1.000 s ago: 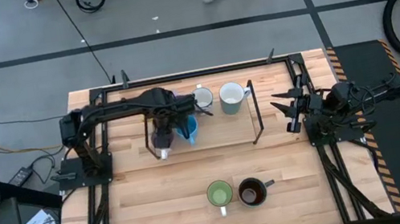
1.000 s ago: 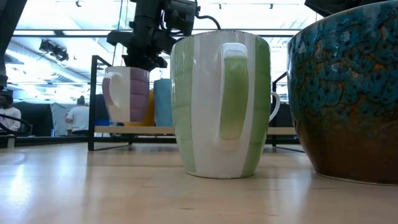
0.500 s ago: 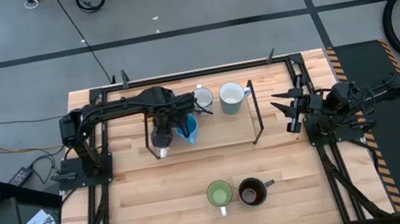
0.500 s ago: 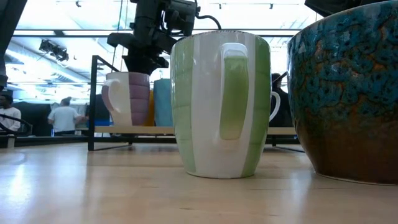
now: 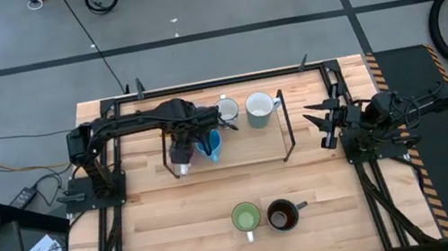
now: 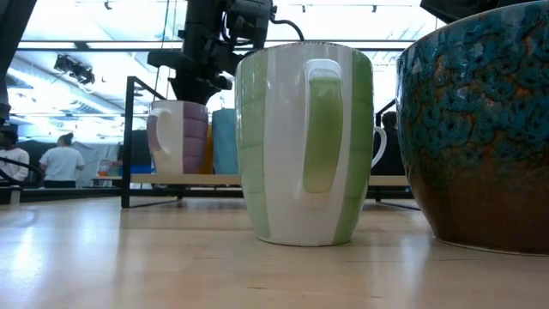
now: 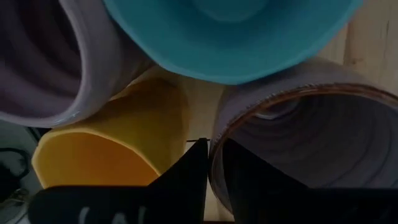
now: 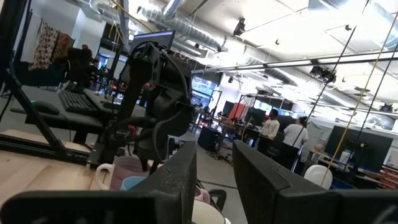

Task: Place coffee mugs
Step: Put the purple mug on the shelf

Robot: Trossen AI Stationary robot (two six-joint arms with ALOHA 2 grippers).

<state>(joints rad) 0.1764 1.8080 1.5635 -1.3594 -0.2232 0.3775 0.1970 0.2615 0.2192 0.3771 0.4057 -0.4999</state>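
Left gripper (image 5: 179, 164) over the rack's (image 5: 285, 138) crowded left end, jaws slightly parted around the lavender mug (image 6: 177, 136) rim, green mug (image 5: 245, 219) and dark mug (image 5: 282, 215) near front edge, right gripper (image 5: 323, 125) apart, idle, bare wood between.

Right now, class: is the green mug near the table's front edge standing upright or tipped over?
Upright. The green mug rests flat on its base on the table in the low view, and from above its round open mouth faces up.
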